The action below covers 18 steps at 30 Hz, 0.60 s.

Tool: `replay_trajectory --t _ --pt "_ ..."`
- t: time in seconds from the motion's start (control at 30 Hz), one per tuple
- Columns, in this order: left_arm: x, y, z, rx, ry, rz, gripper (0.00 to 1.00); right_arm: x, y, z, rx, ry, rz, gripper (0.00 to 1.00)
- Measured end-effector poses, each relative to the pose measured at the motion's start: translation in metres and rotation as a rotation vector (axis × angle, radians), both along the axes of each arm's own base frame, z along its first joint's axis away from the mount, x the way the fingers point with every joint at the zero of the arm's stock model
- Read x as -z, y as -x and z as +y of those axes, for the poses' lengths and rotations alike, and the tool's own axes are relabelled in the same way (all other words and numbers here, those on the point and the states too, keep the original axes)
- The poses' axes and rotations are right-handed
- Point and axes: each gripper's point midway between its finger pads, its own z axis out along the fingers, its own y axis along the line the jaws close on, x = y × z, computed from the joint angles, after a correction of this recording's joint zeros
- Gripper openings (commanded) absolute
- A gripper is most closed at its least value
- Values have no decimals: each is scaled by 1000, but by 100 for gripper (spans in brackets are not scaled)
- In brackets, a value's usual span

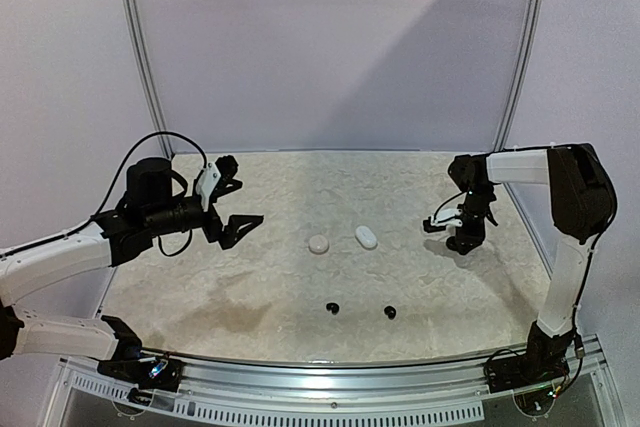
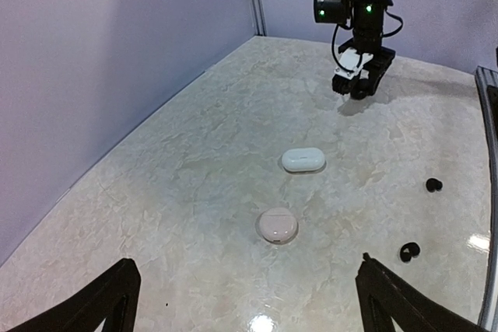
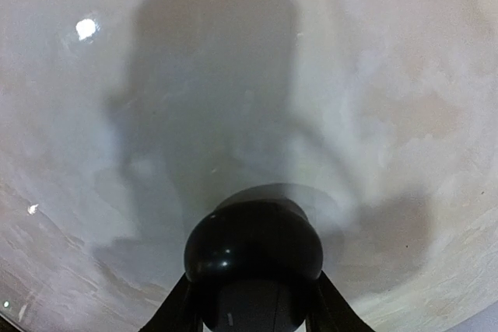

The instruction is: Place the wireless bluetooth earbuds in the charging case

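Note:
Two black earbuds (image 1: 332, 307) (image 1: 390, 312) lie apart on the marble table's near middle; the left wrist view has them at the right (image 2: 409, 252) (image 2: 433, 185). A round pale charging case (image 1: 318, 244) (image 2: 278, 225) and an oval white case (image 1: 366, 237) (image 2: 303, 159) lie shut at the centre. My right gripper (image 1: 462, 237) (image 3: 253, 289) points down at the right side, with a glossy black case (image 3: 253, 239) between its fingers, which touch both flanks. My left gripper (image 1: 235, 209) (image 2: 245, 274) hovers open left of the cases, holding nothing.
The table (image 1: 250, 297) ends in a metal rail at the near edge and flat white walls behind and at the sides. The right arm's upright link (image 1: 570, 247) stands along the right edge.

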Motion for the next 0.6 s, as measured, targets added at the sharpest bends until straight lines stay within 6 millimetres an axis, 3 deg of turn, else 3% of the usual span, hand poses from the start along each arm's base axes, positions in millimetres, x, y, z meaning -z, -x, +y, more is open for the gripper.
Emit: replay_trajectory --t 0.13,0.23,0.3,0.4,0.5,0.6 --pt "-2 -1 1 -17 25 21 99 -7 -9 11 41 -47 -52 19" --pt "-6 -4 2 -43 71 54 97 -38 -31 34 61 -119 -202 19" --pt "-12 -6 4 -61 121 79 86 -82 -50 67 46 -206 -383 20" --pt "-29 -4 1 -41 199 101 78 -171 -60 142 -30 -390 -667 20" --pt "-53 2 -4 8 266 92 79 -267 -40 230 -139 -627 -900 19" --pt "-77 10 -8 56 320 74 83 -328 -5 297 -238 -796 -1029 18"
